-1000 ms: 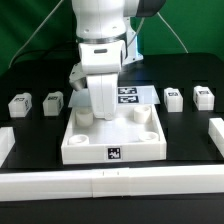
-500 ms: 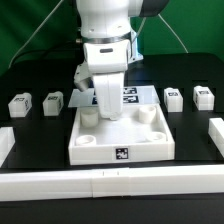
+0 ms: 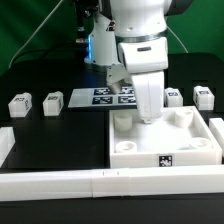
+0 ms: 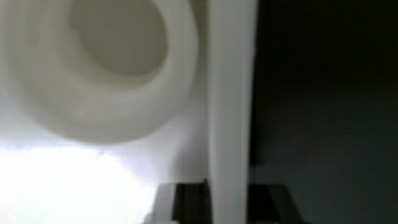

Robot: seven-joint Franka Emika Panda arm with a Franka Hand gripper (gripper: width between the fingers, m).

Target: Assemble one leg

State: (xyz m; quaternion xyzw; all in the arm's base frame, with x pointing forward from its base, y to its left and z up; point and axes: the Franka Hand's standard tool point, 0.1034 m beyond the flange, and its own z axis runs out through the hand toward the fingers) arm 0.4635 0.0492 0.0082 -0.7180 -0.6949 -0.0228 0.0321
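Observation:
Four small white legs with tags lie on the black table: two at the exterior view's left (image 3: 19,103) (image 3: 54,102) and two at its right (image 3: 173,97) (image 3: 203,96). My gripper (image 3: 150,112) holds none of them. It is shut on the back wall of the large square white panel (image 3: 140,152), which rests flat on the table at the exterior view's right. In the wrist view the gripper (image 4: 222,205) straddles the panel's thin upright wall (image 4: 222,100), with a dark finger (image 4: 187,205) on each side. A round corner socket (image 4: 116,50) shows beside the wall.
The marker board (image 3: 112,96) lies behind the panel. A long white rail (image 3: 80,181) runs along the table's front. White corner pieces stand at the exterior view's left (image 3: 5,140) and right (image 3: 216,130); the panel's right edge is close to the right one.
My gripper has slid the panel along the table from the middle toward the exterior view's right, keeping hold of its wall. The four legs have not moved.

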